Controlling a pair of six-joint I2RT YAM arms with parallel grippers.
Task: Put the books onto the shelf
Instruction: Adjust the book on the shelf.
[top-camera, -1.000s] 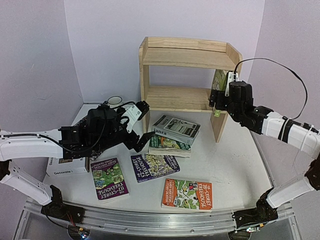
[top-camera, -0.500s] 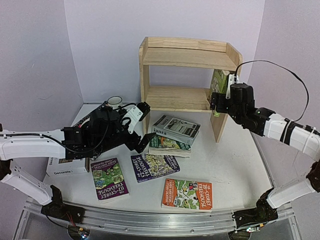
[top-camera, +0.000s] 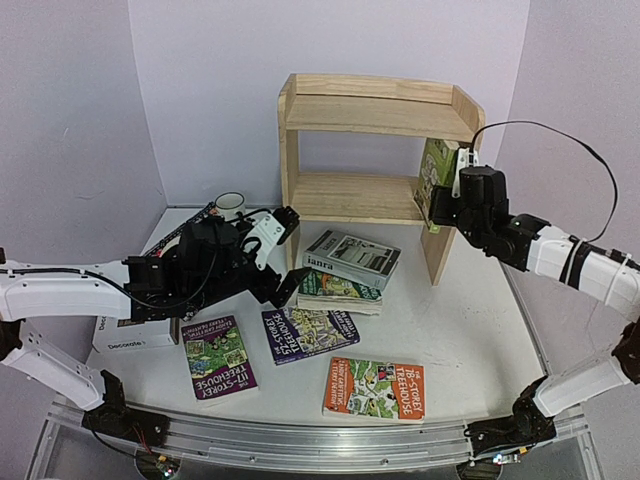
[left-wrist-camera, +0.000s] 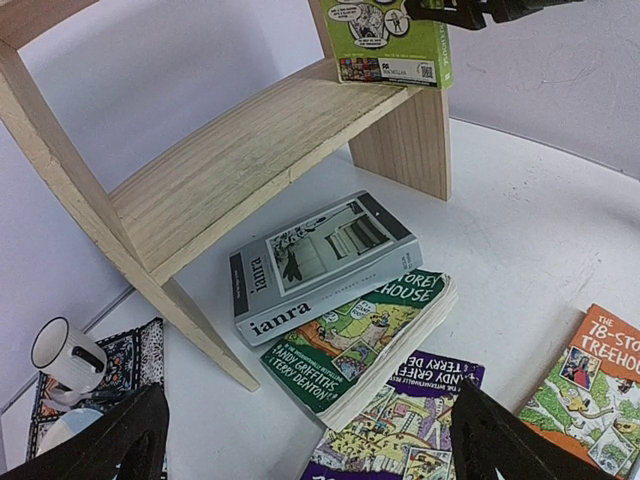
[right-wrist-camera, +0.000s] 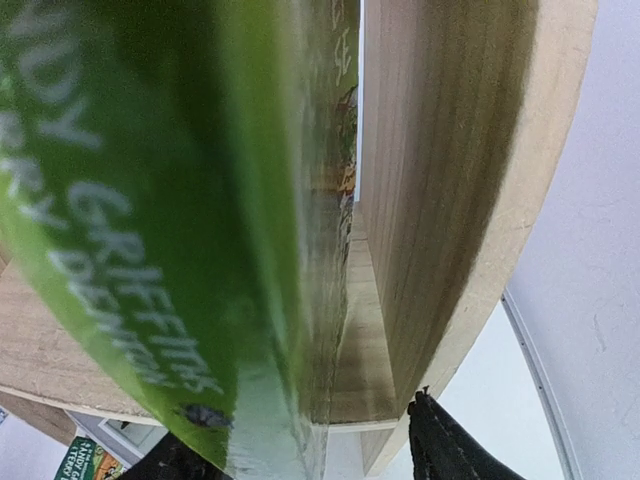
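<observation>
Books on a white surface (top-camera: 470, 330) before a pine shelf (top-camera: 375, 115), one upright on it.
Far left, thick white book (top-camera: 130, 338) lying flat; left claw (top-camera: 290, 248) spread wide, released, near a purple book (top-camera: 218, 357) and a dark purple book (top-camera: 303, 333); centre, grey book (top-camera: 352, 256) stacked on a green book (top-camera: 338, 290), orange book (top-camera: 375, 388) nearer; on the shelf's lower board, light green book (top-camera: 437, 168) upright, right claw (top-camera: 440, 200) astride it, grip impossible to tell.

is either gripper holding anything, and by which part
Nothing firmly. The left gripper is open and empty; the right gripper straddles the spine of the light green book on the shelf, one finger clear of it.
</observation>
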